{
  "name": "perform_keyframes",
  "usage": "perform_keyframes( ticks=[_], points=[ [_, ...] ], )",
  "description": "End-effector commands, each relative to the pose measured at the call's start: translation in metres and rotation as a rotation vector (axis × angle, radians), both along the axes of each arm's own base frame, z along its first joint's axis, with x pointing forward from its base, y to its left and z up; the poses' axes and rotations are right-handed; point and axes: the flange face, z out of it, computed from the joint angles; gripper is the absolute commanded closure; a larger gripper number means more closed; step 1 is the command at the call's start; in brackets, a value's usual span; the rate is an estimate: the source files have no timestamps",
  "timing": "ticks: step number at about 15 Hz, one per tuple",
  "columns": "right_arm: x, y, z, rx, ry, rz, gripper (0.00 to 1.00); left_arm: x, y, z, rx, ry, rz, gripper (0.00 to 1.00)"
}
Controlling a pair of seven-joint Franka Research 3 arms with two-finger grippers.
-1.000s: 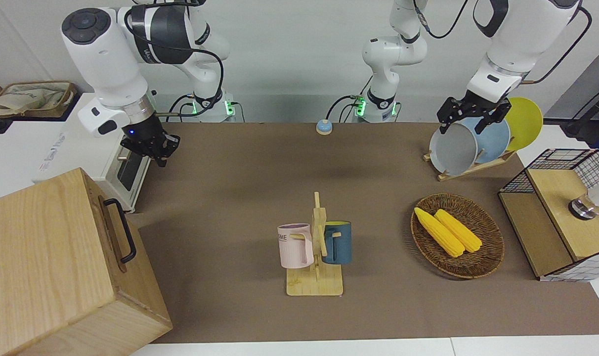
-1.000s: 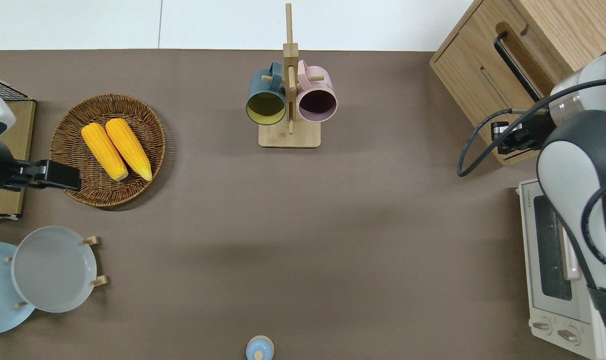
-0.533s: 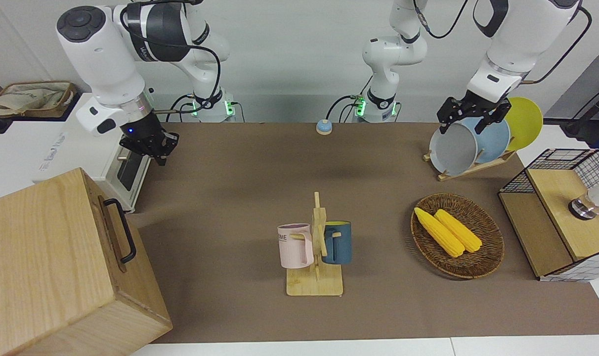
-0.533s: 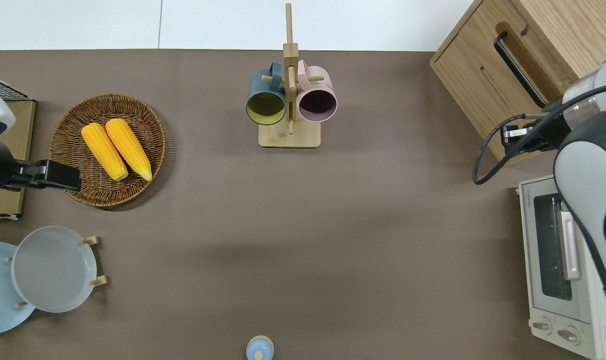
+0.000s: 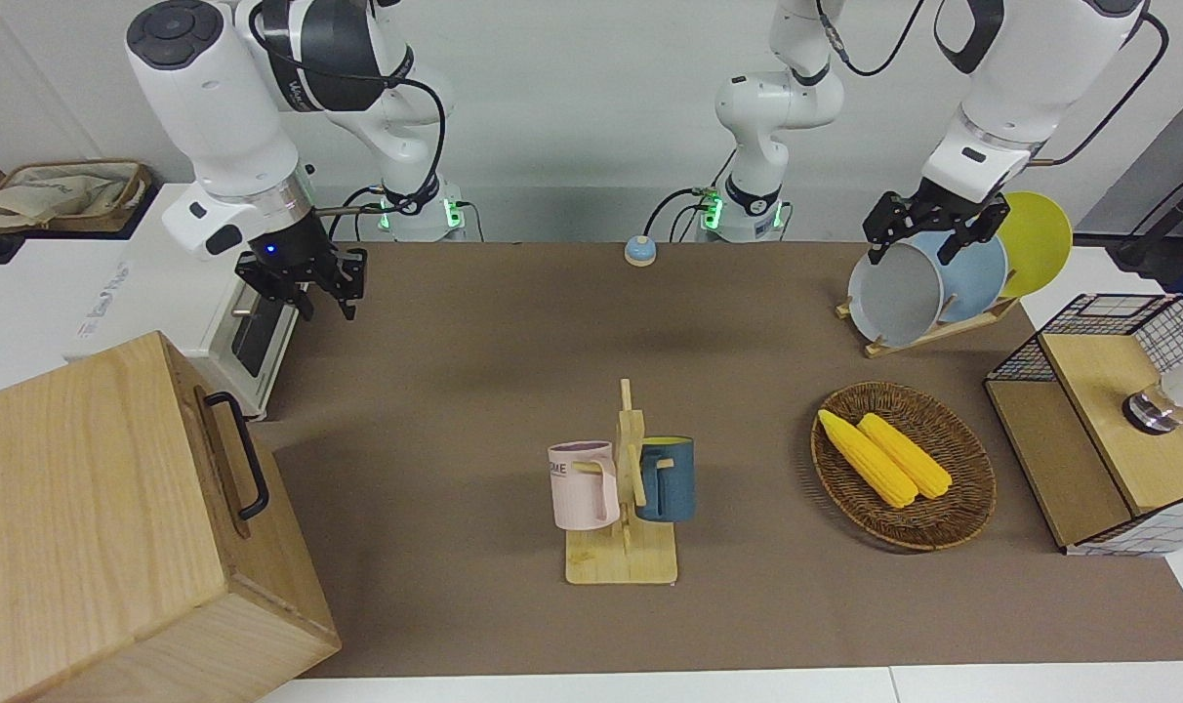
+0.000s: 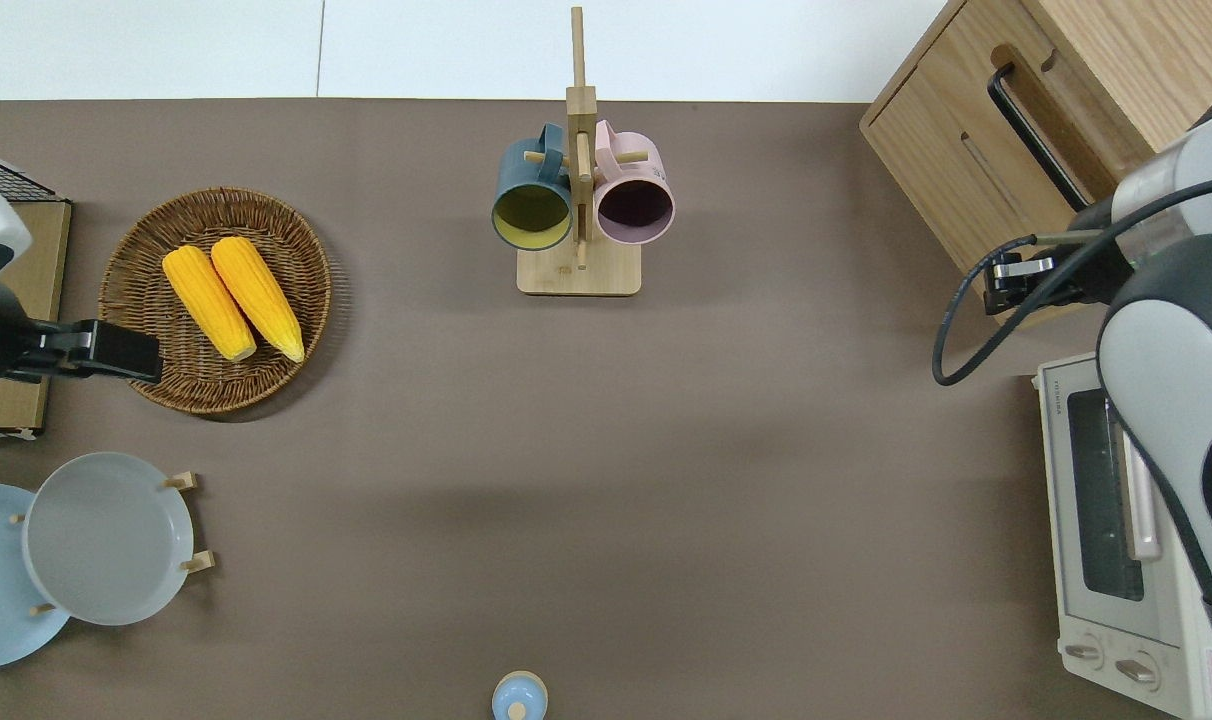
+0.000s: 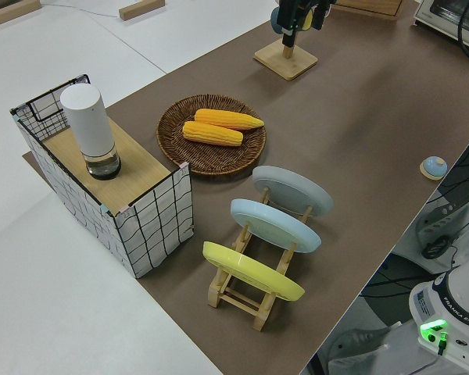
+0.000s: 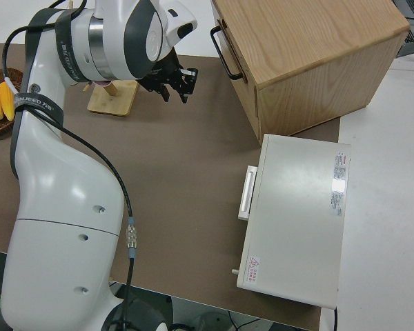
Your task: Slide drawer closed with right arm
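The drawer with its black loop handle sits pushed in, flush with the front of the big light-wood box at the right arm's end of the table. My right gripper hangs in the air, apart from the handle. In the overhead view the right gripper is over the box corner nearest the robots, at the edge of the brown mat. It is open and holds nothing; the right side view shows the same gripper. The left arm is parked, and the left gripper is open.
A white toaster oven stands beside the box, nearer to the robots. Mid-table there is a mug rack with two mugs. Toward the left arm's end are a wicker basket with corn, a plate rack and a wire-mesh box.
My right wrist has turned and shifted slightly toward the table's middle, and its fingers now stand apart. The drawer, the box and the left arm have not moved.
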Motion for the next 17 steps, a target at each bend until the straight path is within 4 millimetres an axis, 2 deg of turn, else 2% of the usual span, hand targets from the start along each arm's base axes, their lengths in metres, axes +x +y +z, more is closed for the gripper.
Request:
perform_keyframes(
  ticks=[1,6,17],
  points=[
    [-0.007,-0.015,0.005,-0.013,0.01,0.008,0.017,0.002,0.001,0.004,0.016,0.005,-0.012,0.01],
    [-0.012,-0.002,0.009,-0.065,0.041,0.059,0.015,0.002,0.001,0.004,0.016,0.005,-0.012,0.01],
    [-0.011,-0.001,0.018,-0.046,0.02,0.055,0.017,0.002,0.001,0.004,0.016,0.005,-0.012,0.01]
  ],
)
